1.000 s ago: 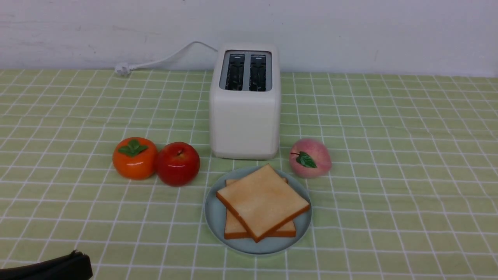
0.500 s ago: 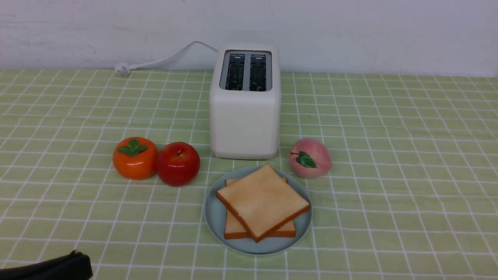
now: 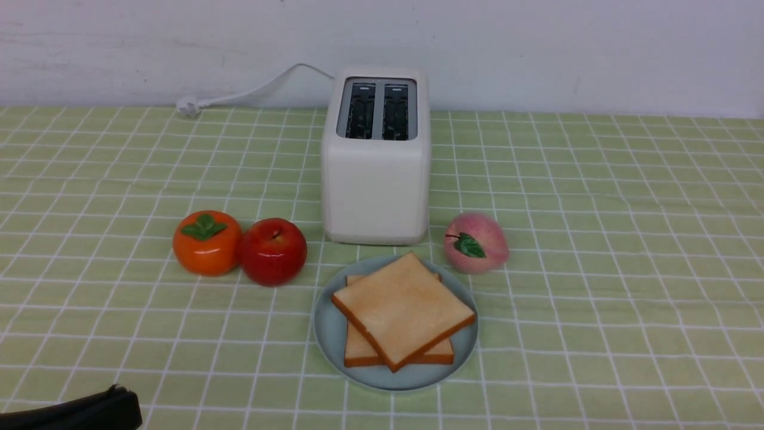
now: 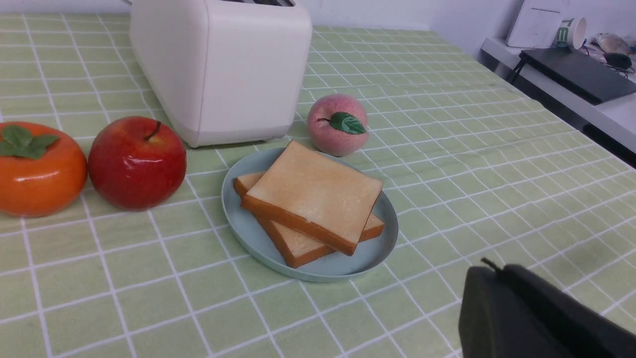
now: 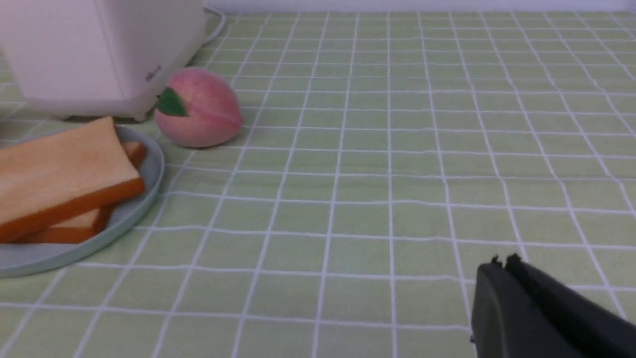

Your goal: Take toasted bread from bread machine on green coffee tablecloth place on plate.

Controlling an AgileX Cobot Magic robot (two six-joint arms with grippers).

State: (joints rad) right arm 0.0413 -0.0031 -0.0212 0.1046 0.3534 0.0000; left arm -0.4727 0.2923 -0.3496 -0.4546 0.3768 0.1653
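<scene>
Two slices of toasted bread (image 3: 403,307) (image 4: 315,194) (image 5: 59,174) lie stacked on the pale blue-green plate (image 3: 328,328) (image 4: 238,223) (image 5: 144,199), the upper slice turned askew over the lower. Just behind the plate stands the white bread machine (image 3: 376,173) (image 4: 218,74) (image 5: 74,49) on the green coffee tablecloth (image 3: 597,239), both slots dark with nothing in them. My left gripper (image 3: 119,394) (image 4: 492,271) is shut and holds nothing, low at the near left corner. My right gripper (image 5: 502,263) is shut too, off to the plate's right, and does not show in the front view.
An orange persimmon (image 3: 206,242) and a red apple (image 3: 273,251) sit touching, left of the bread machine. A pink peach (image 3: 476,242) lies right of it, close to the plate's rim. A white cord with its plug (image 3: 188,107) trails to the back left.
</scene>
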